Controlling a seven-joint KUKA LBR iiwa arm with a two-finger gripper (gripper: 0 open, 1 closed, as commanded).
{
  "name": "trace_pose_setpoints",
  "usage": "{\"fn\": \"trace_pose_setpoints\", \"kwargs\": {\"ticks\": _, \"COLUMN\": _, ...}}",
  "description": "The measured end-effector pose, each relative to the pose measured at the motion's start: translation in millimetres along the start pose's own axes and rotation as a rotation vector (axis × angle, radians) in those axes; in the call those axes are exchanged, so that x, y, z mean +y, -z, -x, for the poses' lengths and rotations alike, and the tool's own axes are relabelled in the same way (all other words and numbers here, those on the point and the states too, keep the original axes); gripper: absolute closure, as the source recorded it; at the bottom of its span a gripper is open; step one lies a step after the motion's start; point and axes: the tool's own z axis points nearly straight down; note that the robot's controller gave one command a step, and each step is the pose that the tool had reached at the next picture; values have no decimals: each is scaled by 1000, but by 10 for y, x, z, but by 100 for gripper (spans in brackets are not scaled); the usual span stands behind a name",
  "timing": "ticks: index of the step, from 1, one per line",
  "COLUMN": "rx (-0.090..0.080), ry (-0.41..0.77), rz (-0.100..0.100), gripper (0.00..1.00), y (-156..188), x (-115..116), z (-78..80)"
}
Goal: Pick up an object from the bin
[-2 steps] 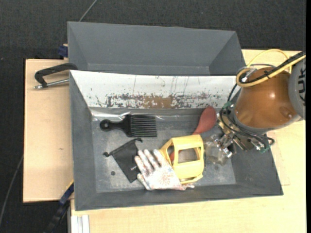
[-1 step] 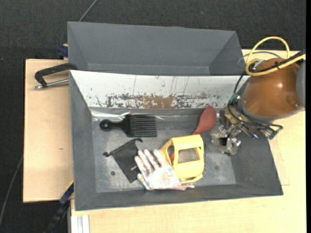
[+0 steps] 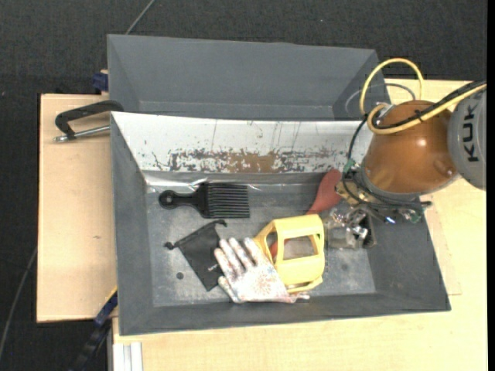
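**Gripper low at the bin's 3 o'clock side, beside a yellow housing**

The arm comes in from the right, and its rounded orange cover hangs over the bin's right wall at about 2 o'clock. Below the cover, the gripper sits low over the grey floor at roughly 3 o'clock from the floor's middle. From this angle it cannot be told whether the jaws are open or closed, nor whether anything lies between them.

Two things lie closest to the gripper. A yellow plastic housing, boxy with a window-like opening in its face, lies just beside the gripper at its 9 o'clock, near the middle of the floor. A red piece, narrow and slanted, lies at the gripper's 11 o'clock, near the foot of the back wall; its lower end runs down-left to the yellow housing.

A white glove with a speckled cuff lies at 6 to 7 o'clock on the floor, touching the housing's left side and partly tucked under it. A black flat sheet lies at 8 o'clock, with the glove's fingertips resting on its edge. A black comb with a short handle and a wide row of teeth lies at 10 o'clock, well apart from the gripper.
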Motion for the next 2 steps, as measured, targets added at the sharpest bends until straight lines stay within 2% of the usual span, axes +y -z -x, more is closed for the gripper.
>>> {"fn": "trace_pose_setpoints", "kwargs": {"ticks": 1, "rx": -10, "ry": 87, "rz": -14, "gripper": 100, "y": 508, "x": -57, "z": -491}}
{"fn": "trace_pose_setpoints", "kwargs": {"ticks": 2, "rx": -10, "ry": 87, "rz": -14, "gripper": 100, "y": 508, "x": -57, "z": -491}}
